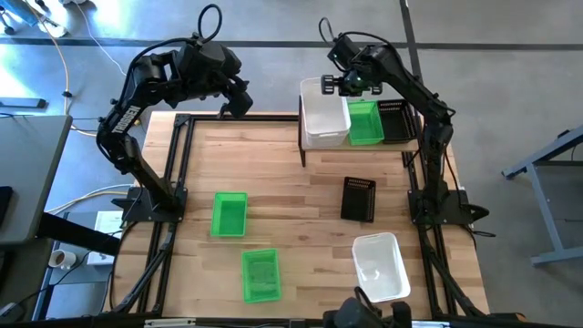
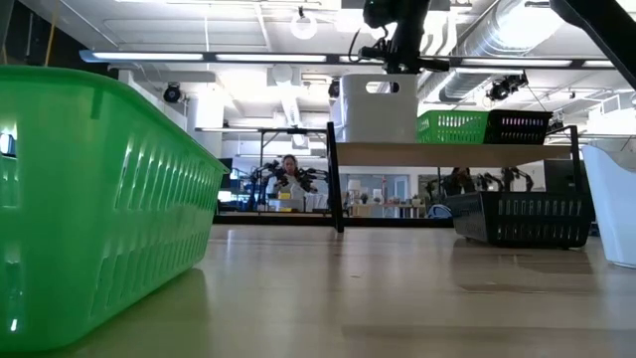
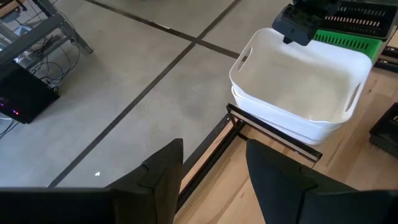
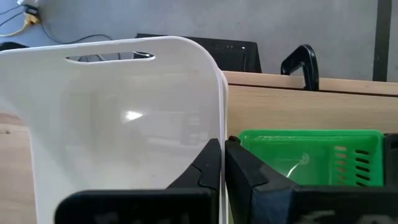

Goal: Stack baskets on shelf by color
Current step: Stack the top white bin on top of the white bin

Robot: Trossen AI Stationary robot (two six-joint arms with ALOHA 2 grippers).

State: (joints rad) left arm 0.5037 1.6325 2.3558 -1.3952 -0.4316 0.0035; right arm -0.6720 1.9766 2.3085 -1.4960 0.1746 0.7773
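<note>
Baskets: nine are named by the task, but only eight can be counted, and the white ones on the shelf (image 1: 310, 150) are nested so their count is taken from the left wrist view.
White stack (image 1: 324, 114): two white baskets nested, at the left end of the shelf; the upper one sits inside the lower.
Green basket on shelf (image 1: 364, 123): just right of the white stack, touching or nearly touching it.
Black basket on shelf (image 1: 393, 120): at the right end, beside the green one.
Loose green baskets: one (image 1: 229, 214) on the bench (image 1: 273, 164) left of centre, another (image 1: 260, 274) nearer the front edge, well apart from the shelf.
Loose black basket (image 1: 358, 199): on the bench in front of the shelf.
Loose white basket (image 1: 380, 266): at the front right of the bench.
Right gripper (image 1: 343, 84): above the far right rim of the white stack; jaws closed, pinching the right wall of the upper white basket.
Left gripper (image 1: 239, 100): over the far edge of the bench, left of the shelf, well apart from every basket; jaws part open and empty.
</note>
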